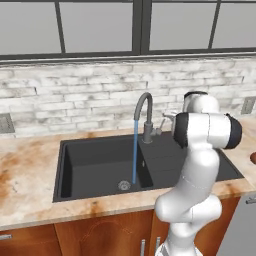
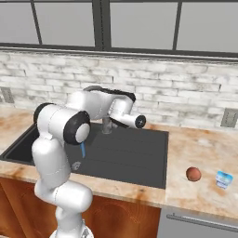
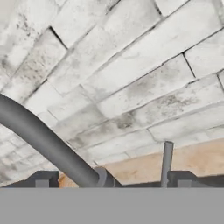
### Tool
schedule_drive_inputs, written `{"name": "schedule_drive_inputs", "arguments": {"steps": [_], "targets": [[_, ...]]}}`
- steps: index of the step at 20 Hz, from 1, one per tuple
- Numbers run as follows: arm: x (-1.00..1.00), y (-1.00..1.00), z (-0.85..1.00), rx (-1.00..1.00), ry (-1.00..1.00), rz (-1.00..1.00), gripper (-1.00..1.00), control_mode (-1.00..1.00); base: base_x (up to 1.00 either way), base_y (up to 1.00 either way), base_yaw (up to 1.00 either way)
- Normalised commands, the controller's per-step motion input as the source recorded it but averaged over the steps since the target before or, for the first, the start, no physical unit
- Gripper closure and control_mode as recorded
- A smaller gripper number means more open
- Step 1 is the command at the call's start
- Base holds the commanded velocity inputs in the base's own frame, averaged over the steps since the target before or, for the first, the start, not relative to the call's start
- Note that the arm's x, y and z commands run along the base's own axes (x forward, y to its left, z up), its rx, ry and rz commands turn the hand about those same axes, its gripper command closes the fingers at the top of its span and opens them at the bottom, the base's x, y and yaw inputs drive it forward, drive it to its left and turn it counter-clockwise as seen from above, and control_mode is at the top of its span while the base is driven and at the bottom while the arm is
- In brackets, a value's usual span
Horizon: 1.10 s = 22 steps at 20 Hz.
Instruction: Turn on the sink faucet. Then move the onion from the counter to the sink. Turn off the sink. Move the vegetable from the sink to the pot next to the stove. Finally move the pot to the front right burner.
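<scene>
The dark grey sink faucet (image 1: 144, 113) stands behind the black sink (image 1: 95, 162) and a blue stream of water (image 1: 134, 152) falls from its spout to the drain (image 1: 124, 185). My gripper (image 3: 113, 181) is open at the faucet's base, its fingertips (image 3: 42, 180) wide apart. Between them run the spout (image 3: 43, 140) and, on the right, the thin lever (image 3: 166, 158). The hand (image 2: 120, 113) reaches over the back of the sink (image 2: 135, 148). The reddish onion (image 2: 193, 174) lies on the beige counter (image 2: 204, 146) to the right of the sink, far from the gripper.
A small blue and white object (image 2: 224, 179) lies just right of the onion. The white brick wall carries outlets (image 2: 228, 117) at both ends, with windows above. My own arm (image 1: 200, 165) blocks the sink's right part in the left base view.
</scene>
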Motion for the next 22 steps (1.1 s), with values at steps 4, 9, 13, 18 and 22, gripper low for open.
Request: {"name": "schedule_drive_inputs", "arguments": {"steps": [4, 9, 13, 18, 22], "targets": [[-0.54, -0.41, 0.62, -0.18, 0.06, -0.26, -1.00, -1.00, 0.00, 0.00, 0.00], [-0.61, -0.55, 0.49, -0.21, 0.21, -0.19, -1.00, -1.00, 0.00, 0.00, 0.00], [-0.78, -0.51, 0.43, -0.14, 0.40, -0.17, -1.00, -1.00, 0.00, 0.00, 0.00], [-0.66, -0.62, 0.75, -0.09, 0.52, -0.19, -1.00, -1.00, 0.00, 0.00, 0.00], [-0.46, -0.53, 0.97, -0.08, 0.56, -0.20, -1.00, -1.00, 0.00, 0.00, 0.00]]}}
